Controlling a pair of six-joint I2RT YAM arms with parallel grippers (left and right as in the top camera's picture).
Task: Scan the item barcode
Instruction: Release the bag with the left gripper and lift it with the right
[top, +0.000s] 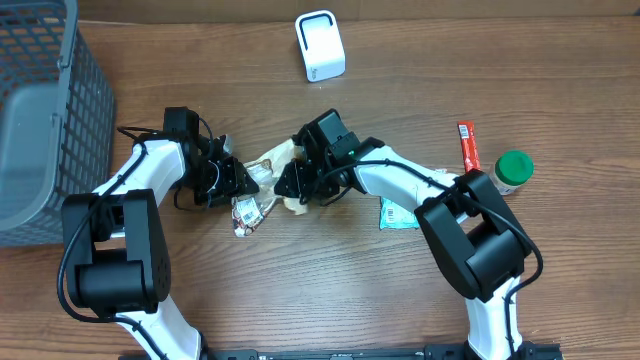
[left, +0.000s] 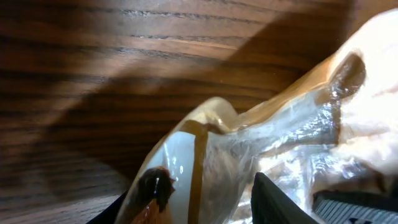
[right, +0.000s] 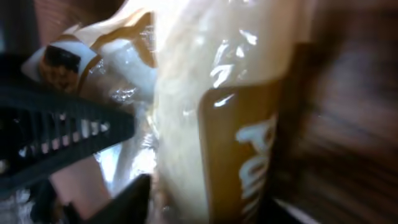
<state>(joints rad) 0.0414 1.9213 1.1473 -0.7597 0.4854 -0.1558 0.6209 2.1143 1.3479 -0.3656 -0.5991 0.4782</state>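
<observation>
The snack bag (top: 272, 158), of clear plastic with tan and brown print, is in the middle of the wooden surface (top: 330, 290), between the two arms. The left claw (top: 238, 182) is closed on the bag's left part. In the left wrist view the bag (left: 249, 143) fills the lower right, right against one dark finger (left: 280, 202), with the wood grain behind it.

The right claw (top: 288, 185) is at the other end of the bag. In the right wrist view the bag (right: 199, 93) is very near and blurred, with white letters on a tan band and a ridged black finger (right: 62, 134) to its left. I cannot tell if this claw is already clamped on the bag or only beside it.

The white barcode scanner (top: 320, 46) stands upright at the far edge, well apart from the bag. A gray basket (top: 60, 90) is at the left. At the right lie a red stick packet (top: 468, 145), a jar with a green lid (top: 513, 172) just beside it, and a teal packet (top: 398, 214) partly under the right arm.
</observation>
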